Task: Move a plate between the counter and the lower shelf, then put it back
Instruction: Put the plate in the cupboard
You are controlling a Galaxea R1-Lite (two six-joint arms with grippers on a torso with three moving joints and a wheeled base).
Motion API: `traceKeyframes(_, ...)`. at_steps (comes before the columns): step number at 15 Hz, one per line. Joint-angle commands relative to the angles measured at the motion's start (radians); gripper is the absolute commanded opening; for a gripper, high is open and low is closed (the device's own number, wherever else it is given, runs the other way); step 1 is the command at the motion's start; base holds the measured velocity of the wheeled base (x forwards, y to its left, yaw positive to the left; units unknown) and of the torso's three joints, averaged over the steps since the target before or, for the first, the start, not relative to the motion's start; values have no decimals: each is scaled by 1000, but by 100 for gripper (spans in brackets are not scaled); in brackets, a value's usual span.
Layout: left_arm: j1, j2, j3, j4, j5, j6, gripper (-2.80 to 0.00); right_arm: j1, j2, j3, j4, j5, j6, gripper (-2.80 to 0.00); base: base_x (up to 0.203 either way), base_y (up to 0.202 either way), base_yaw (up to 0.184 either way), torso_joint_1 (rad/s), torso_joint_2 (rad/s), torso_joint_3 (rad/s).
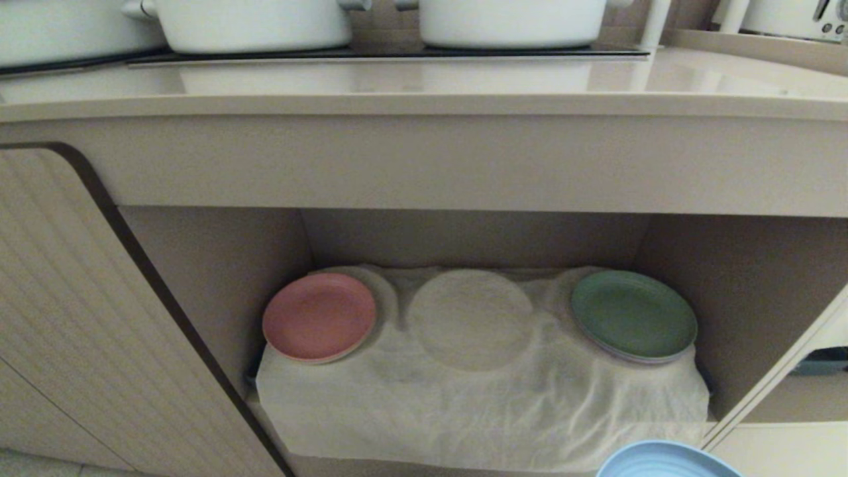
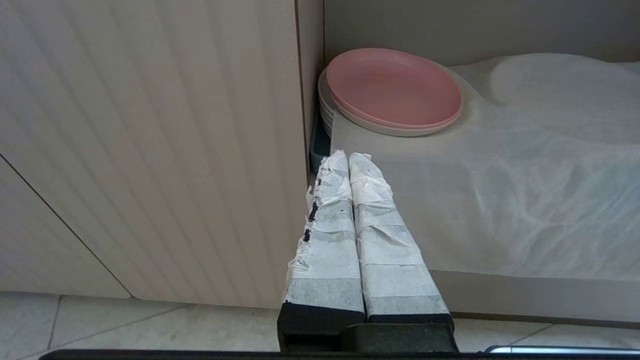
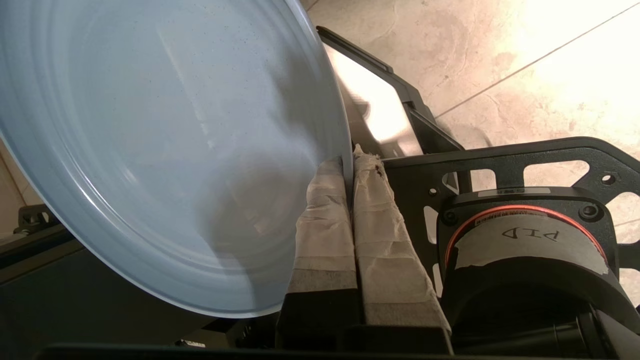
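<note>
The light-blue plate point(image 3: 165, 150) fills much of the right wrist view, its rim pinched between the taped fingers of my right gripper point(image 3: 348, 160), which is shut on it. Only the plate's upper edge point(image 1: 666, 460) peeks in at the bottom of the head view, in front of the lower shelf point(image 1: 477, 397). The shelf's white cloth has a bare round mound point(image 1: 470, 318) in the middle. The beige counter point(image 1: 424, 86) runs above. My left gripper point(image 2: 348, 157) is shut on nothing and hangs by the shelf's left front corner.
A pink plate point(image 1: 319, 317) sits on the shelf's left mound and a green plate point(image 1: 634, 315) on the right one. A ribbed cabinet door point(image 1: 86, 318) closes off the left. White pots point(image 1: 255, 23) stand on the black hob. Part of my base point(image 3: 525, 240) and tiled floor lie below.
</note>
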Motion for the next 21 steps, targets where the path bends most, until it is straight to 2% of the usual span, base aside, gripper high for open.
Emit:
traceKeyframes(1, 0, 0, 0, 0, 0, 0, -280, 1, -5, 2, 6, 1, 5, -280, 0, 0, 0, 0, 0, 0)
traceKeyframes(21, 0, 0, 0, 0, 0, 0, -280, 1, 13, 38, -8, -6, -3, -280, 0, 0, 0, 0, 0, 0)
